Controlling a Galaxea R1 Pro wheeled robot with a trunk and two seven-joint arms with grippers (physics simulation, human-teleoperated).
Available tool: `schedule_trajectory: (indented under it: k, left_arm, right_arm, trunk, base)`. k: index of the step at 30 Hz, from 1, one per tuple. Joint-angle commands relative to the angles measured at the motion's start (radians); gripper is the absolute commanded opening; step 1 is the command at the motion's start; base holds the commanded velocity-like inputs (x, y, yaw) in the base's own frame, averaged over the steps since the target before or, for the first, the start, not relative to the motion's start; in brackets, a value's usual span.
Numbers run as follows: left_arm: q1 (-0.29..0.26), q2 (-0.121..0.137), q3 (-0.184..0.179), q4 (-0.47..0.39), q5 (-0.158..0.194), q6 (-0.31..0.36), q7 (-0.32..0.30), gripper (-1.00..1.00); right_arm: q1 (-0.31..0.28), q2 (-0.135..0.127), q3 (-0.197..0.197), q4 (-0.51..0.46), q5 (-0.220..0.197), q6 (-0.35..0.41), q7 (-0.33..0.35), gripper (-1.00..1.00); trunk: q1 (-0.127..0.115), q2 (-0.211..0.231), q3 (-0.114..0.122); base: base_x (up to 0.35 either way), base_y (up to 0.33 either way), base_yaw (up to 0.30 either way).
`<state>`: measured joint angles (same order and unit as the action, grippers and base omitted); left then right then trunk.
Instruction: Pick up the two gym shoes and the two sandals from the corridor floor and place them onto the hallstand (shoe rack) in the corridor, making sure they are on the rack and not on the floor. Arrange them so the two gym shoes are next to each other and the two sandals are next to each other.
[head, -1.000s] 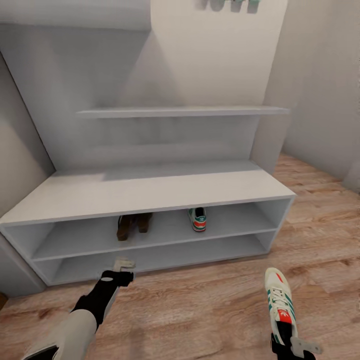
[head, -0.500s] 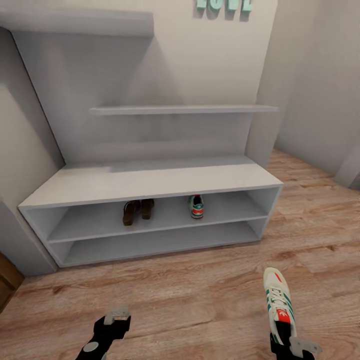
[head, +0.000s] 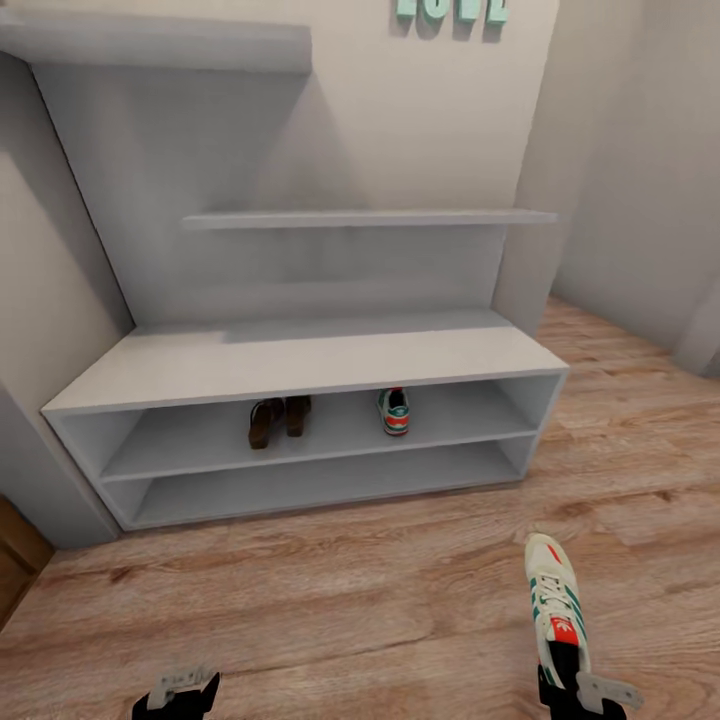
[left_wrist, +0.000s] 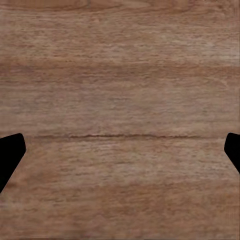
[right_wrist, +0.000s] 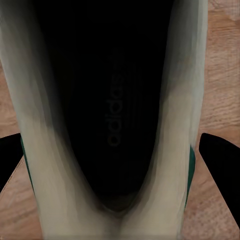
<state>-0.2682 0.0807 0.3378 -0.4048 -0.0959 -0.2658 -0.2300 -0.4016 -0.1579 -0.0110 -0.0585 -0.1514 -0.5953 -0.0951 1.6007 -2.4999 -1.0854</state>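
Head view: the right end effector (head: 578, 690) pinches a gym shoe (head: 555, 605) at its heel, toe pointing ahead toward the hallstand (head: 300, 365), which stands well beyond it. On the upper tier sit the two sandals (head: 277, 420) together and, apart from them, the other gym shoe (head: 394, 411). The left end effector (head: 178, 690) hangs low over the corridor floor (head: 400, 590), carrying nothing.

Left wrist view: its fingers (left_wrist: 10, 152) are spread wide with bare planks between them.

Right wrist view: the shoe's dark opening sits between the fingers (right_wrist: 220, 155). With only a heel grip, the long shoe may swing or slip, or its toe may catch the shelf edge, and it could land away from its mate.
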Motion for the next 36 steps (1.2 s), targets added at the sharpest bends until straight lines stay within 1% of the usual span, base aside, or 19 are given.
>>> schedule_trajectory:
  k: [1, 5, 9, 14, 22, 30, 32, 33, 34, 35, 36]
  left_arm:
    - [0.0, 0.0, 0.008, 0.001, -0.008, -0.006, -0.006, 1.0]
    - [0.001, 0.002, 0.006, 0.001, -0.005, -0.011, -0.006, 1.0]
    - [0.007, 0.001, 0.004, 0.001, -0.005, -0.013, -0.006, 1.0]
    - [0.018, 0.001, 0.005, -0.001, 0.0, -0.015, -0.006, 1.0]
    - [0.02, 0.001, 0.007, -0.002, 0.002, -0.015, -0.005, 1.0]
    - [0.02, 0.002, 0.007, -0.001, 0.002, -0.016, -0.006, 1.0]
    - [0.02, 0.002, 0.007, -0.001, 0.001, -0.016, -0.006, 1.0]
    - [0.02, 0.003, 0.007, -0.001, -0.001, -0.016, -0.006, 1.0]
    - [0.02, 0.002, 0.007, -0.001, -0.002, -0.016, -0.007, 1.0]
    - [0.02, 0.002, 0.006, 0.0, -0.003, -0.016, -0.006, 1.0]
    - [0.02, 0.003, 0.003, 0.0, -0.004, -0.016, -0.007, 1.0]
  right_arm:
    - [0.0, 0.0, 0.0, 0.0, -0.004, -0.003, 0.0, -1.0]
    - [0.0, 0.001, 0.0, 0.0, -0.003, -0.003, 0.0, -1.0]
    - [0.0, 0.0, 0.0, 0.0, -0.003, -0.003, 0.0, -1.0]
    - [0.0, -0.001, -0.001, 0.001, -0.004, -0.003, 0.0, -1.0]
    - [0.0, -0.001, -0.001, 0.001, -0.005, -0.003, 0.0, -1.0]
    - [0.0, 0.003, 0.0, 0.002, -0.005, 0.0, 0.0, -1.0]
    - [0.0, 0.014, -0.001, 0.0, -0.005, 0.005, 0.0, -1.0]
    - [0.0, 0.026, 0.001, -0.001, -0.005, 0.015, 0.0, -1.0]
    - [0.0, 0.033, 0.002, -0.003, -0.005, 0.024, 0.0, -1.0]
    - [0.0, 0.04, 0.004, -0.006, -0.005, 0.036, 0.0, -1.0]
    - [0.0, 0.051, 0.008, -0.02, -0.005, 0.066, 0.0, -1.0]
  trunk:
    - [0.0, 0.0, -0.001]
    - [0.0, 0.0, -0.005]
    - [0.0, 0.0, -0.008]
    - [0.0, 0.0, -0.009]
    - [0.0, 0.0, -0.009]
    - [0.0, 0.0, -0.009]
    - [0.0, 0.0, -0.009]
    - [0.0, 0.0, -0.009]
    - [0.0, 0.0, -0.009]
    - [0.0, 0.0, -0.009]
    - [0.0, 0.0, -0.009]
  base:
    - [0.0, 0.0, 0.152]
    - [0.0, -0.05, 0.202]
    - [0.0, -0.21, 0.167]
    - [-0.025, -0.265, 0.03]
    - [-0.055, -0.261, 0.002]
    - [-0.005, -0.07, 0.0]
    - [-0.001, -0.01, 0.0]
    - [0.0, -0.006, 0.0]
    - [0.0, -0.005, 0.0]
    - [0.0, -0.004, 0.0]
    - [0.0, -0.002, 0.0]
